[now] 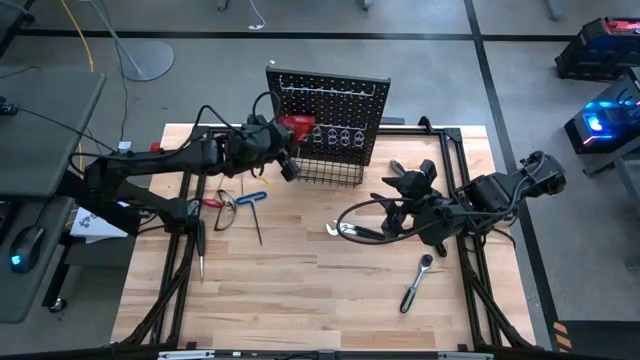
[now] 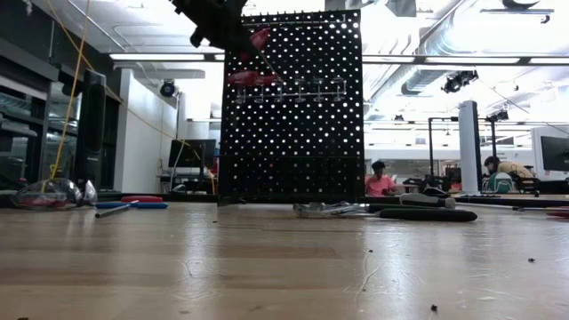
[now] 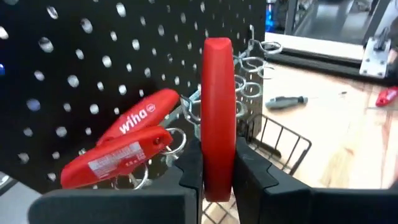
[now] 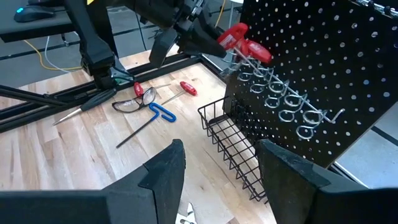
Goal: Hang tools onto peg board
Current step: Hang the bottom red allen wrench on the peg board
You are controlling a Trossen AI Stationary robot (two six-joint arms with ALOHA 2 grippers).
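Note:
The black peg board (image 1: 330, 110) stands upright at the table's far middle, with silver hooks (image 4: 280, 99) and a wire basket (image 1: 328, 170) at its foot. Two red-handled tools (image 3: 134, 140) hang on the left hooks. My left gripper (image 1: 288, 152) is up at those hooks, shut on another red-handled tool (image 3: 217, 112). My right gripper (image 4: 217, 174) is open, high over the black handles of the silver pliers (image 1: 345, 231), which lie flat on the table. The chrome ratchet (image 1: 415, 285), blue T-key (image 1: 250, 198), a red-handled screwdriver (image 1: 212, 203) and a black-handled screwdriver (image 1: 200, 245) lie on the table. My left gripper pinches the red handle (image 3: 217, 177) between its two fingers, on its two flat sides. The fingers lie along the handle, whose free end (image 3: 217, 46) reaches out past the fingertips toward the board. The tool is lifted clear of the table, close beside the hooks; its shaft is hidden.
Safety glasses (image 1: 226, 210) lie among the tools on the table's left. Black frame rails (image 1: 175, 270) run along both table sides. People sit in the room behind the board (image 2: 380, 178). Bare wood lies in the near middle (image 1: 300, 300).

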